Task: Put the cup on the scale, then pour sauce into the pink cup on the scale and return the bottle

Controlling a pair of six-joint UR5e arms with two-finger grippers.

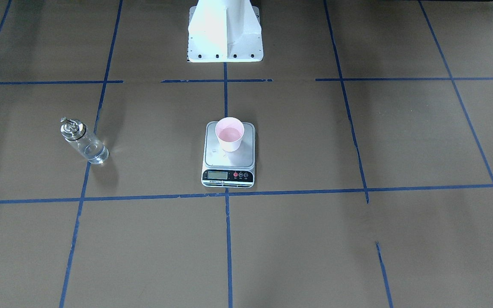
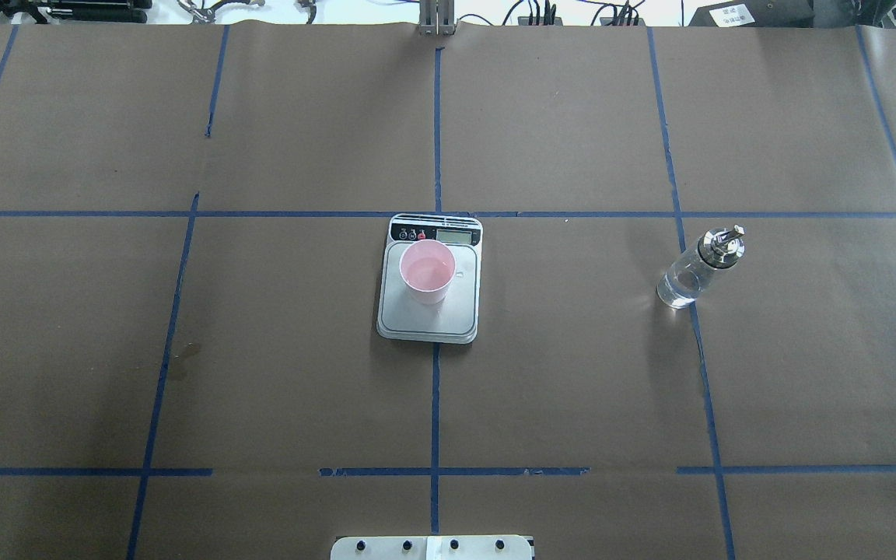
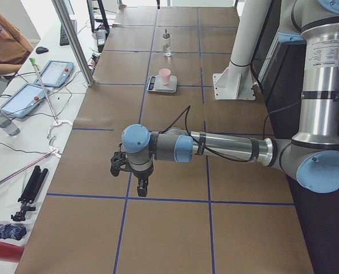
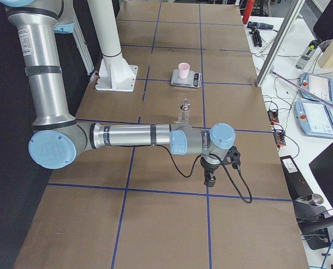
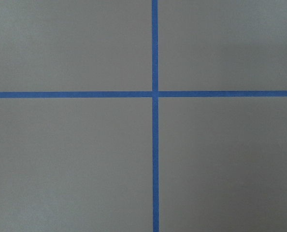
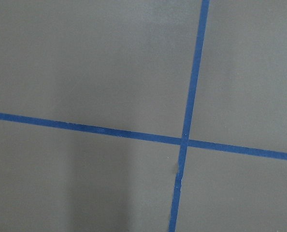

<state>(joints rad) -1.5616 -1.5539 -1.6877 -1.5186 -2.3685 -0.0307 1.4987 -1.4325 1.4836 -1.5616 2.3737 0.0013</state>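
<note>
Overhead exterior: high behind the robot base [image 2: 432, 547], facing forward and down over the table [image 2: 572, 389].
Front-facing: from the opposite long edge, steep, facing the base. It shares the scale [image 2: 432, 323] and bottle [image 2: 685, 276] with the overhead, mirrored.
Side views: one at each table end, looking lengthwise from farther off.
Wrist cameras: close, looking down on tape crossings [image 5: 154, 94].

Brown paper over the table [image 2: 300, 350], gridded with blue tape lines [image 2: 435, 404]. Pale pink inside the cup [image 2: 427, 272], whitish outside. Silver platform on the scale [image 2: 417, 320], black strip, grey display, red and white buttons. Clear glass bottle [image 2: 685, 276], colourless sauce [image 2: 675, 289], silver cap. Silver left arm [image 3: 232, 149] and right arm [image 4: 127, 135], pale blue joint caps. White base [image 1: 225, 34].
</note>
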